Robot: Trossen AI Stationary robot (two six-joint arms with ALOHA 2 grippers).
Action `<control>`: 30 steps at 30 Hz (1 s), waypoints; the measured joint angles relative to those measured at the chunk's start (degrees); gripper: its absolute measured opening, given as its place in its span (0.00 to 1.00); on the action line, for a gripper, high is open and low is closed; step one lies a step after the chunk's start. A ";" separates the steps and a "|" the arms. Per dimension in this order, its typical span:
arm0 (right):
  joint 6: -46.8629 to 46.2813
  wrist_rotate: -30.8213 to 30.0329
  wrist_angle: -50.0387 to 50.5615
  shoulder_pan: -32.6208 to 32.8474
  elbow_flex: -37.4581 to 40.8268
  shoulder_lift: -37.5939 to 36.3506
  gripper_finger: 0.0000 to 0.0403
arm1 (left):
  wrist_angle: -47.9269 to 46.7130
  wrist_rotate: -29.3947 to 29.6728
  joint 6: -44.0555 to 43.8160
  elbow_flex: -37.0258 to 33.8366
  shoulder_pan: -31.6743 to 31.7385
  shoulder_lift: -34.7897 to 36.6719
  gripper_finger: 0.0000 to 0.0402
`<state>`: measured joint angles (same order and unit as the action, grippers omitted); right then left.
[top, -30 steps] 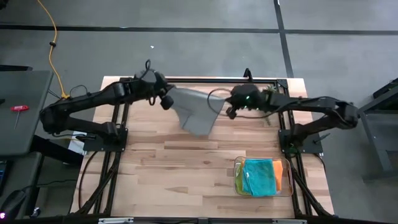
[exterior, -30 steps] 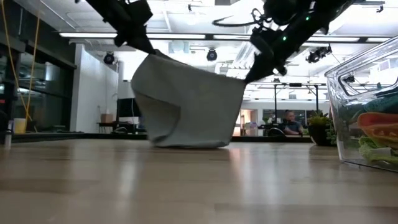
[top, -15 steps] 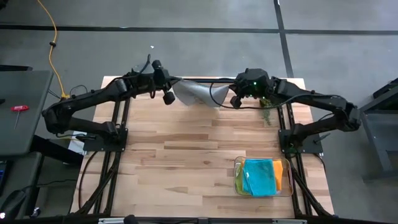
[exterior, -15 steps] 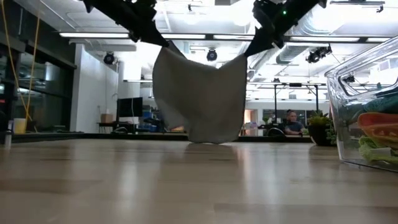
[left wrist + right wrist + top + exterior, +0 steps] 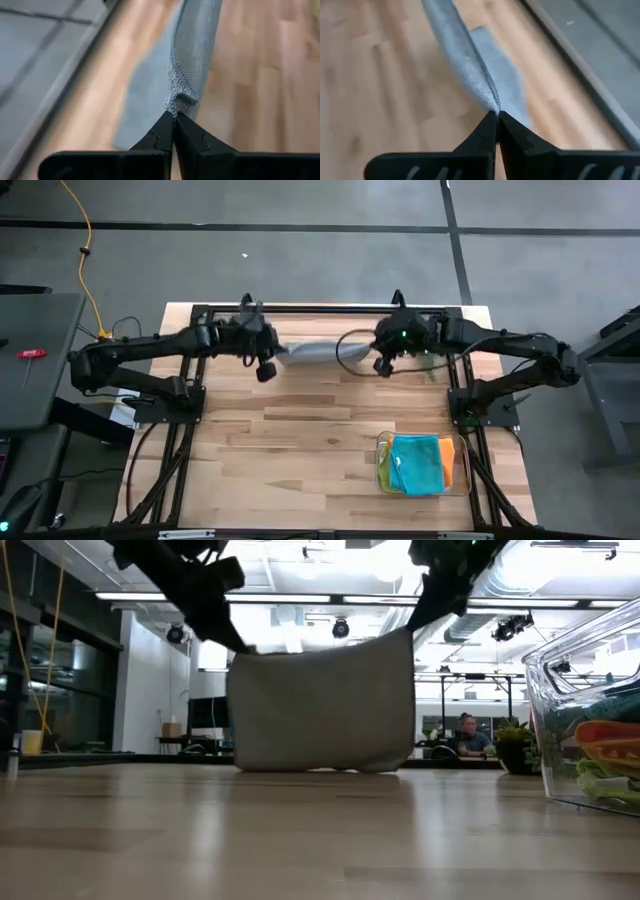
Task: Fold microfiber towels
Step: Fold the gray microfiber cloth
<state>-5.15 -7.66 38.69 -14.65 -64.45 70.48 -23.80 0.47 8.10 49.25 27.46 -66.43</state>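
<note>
Grey towel [image 5: 318, 354], upper centre of frame, hung taut between left gripper [image 5: 272, 350] and right gripper [image 5: 362, 352], both clamped on its corners, hem seemingly touching counter [image 5: 300, 440]; risk: uneven lowering skews fold.

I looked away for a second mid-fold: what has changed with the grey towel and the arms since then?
Both pincers, left and right, stayed shut on the grey towel and spread apart, pulling its top edge taut and level. The cloth, bunched and slanted a second ago, now hangs as a flat sheet with its bottom edge on the table. The clear tray of folded towels stayed put.
</note>
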 joint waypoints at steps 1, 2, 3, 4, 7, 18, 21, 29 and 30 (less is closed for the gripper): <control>-1.20 0.53 0.56 1.26 0.02 0.07 0.00 | -0.02 -0.02 -1.69 -1.09 -1.47 -0.01 0.00; -2.73 1.11 1.22 2.63 0.00 0.25 0.00 | -0.10 0.00 -3.21 -2.17 -2.94 -0.01 0.00; -4.21 1.59 1.87 4.03 0.02 0.50 0.00 | -0.04 0.11 -4.83 -3.16 -4.54 -0.01 0.00; -5.86 1.89 2.25 5.69 0.02 0.88 0.00 | 0.23 0.23 -6.57 -4.12 -6.25 -0.01 0.00; -10.43 1.92 2.71 10.99 0.02 2.78 0.00 | 0.47 0.33 -13.38 -6.65 -11.42 -0.01 0.00; -23.91 2.20 2.67 26.95 0.02 16.52 0.00 | 1.34 3.36 -37.57 -12.73 -29.93 -0.01 0.00; -26.72 3.46 2.57 28.52 0.02 19.24 0.00 | 1.54 5.35 -46.08 -13.85 -33.61 -0.01 0.00; -25.61 3.40 3.37 24.35 -0.04 19.98 0.00 | 3.01 15.00 -52.66 -13.74 -35.49 1.11 0.00; -23.88 2.81 4.82 22.80 -0.51 18.94 0.00 | 3.18 15.61 -50.57 -12.90 -33.78 1.45 0.00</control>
<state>-29.03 -4.85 43.50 8.15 -64.95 89.42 -20.62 16.08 -42.47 36.35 -6.32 -64.98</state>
